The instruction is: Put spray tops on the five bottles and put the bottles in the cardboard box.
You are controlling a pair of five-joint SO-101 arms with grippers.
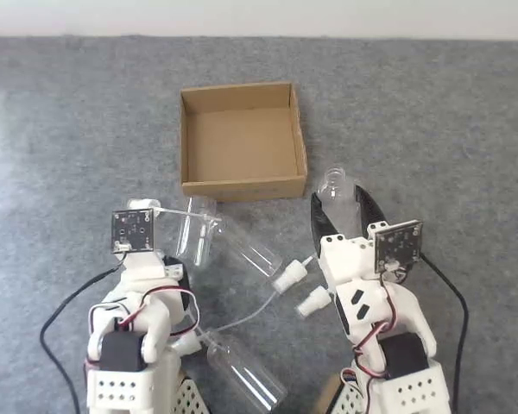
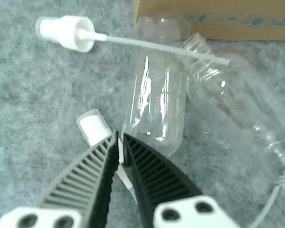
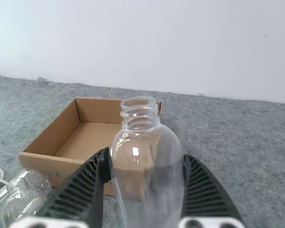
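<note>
Grey felt worktop [image 1: 69, 129]. Gripped uncapped bottle [image 3: 141, 142] upright in right hand [image 1: 338, 203], neck free for capping; left hand [image 2: 119, 137] shut and empty.

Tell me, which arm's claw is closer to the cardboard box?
Right. The right gripper, holding an upright bottle, sits at a near corner of the box; the left gripper is farther away, beside lying bottles.

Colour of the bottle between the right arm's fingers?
Colourless transparent plastic bottle, uncapped; best in right wrist view.
</note>
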